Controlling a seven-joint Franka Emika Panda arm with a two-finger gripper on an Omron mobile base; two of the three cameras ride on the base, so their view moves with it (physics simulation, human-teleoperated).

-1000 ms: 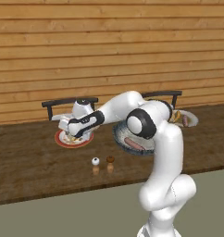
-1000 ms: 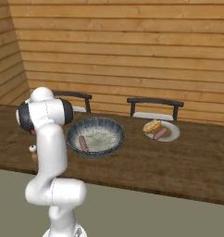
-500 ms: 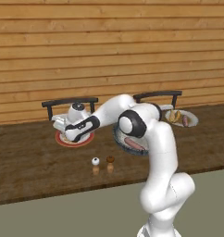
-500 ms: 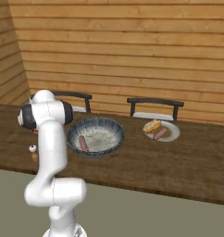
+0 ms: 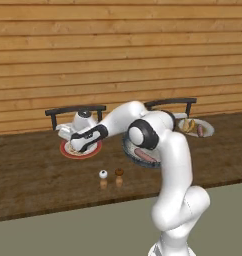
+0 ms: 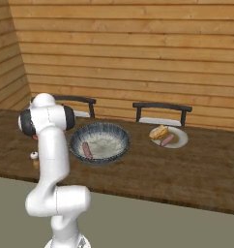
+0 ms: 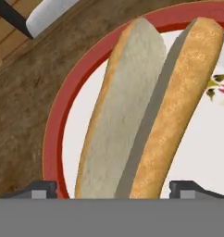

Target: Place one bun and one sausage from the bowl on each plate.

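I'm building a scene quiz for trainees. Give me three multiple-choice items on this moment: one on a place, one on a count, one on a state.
1. Where does the split tan bun lie?
A. red-rimmed round plate
B. deep blue-grey bowl
C. wooden counter

2. How many pink sausages lie in the bowl?
A. none
B. one
C. three

3. How is the claw set?
A. shut on the bun
B. shut, holding nothing
C. open, fingers either side of the bun

Key: 1 A, red rim curves round it; 2 B, a single sausage shows; 3 C, both tips stand wide apart.
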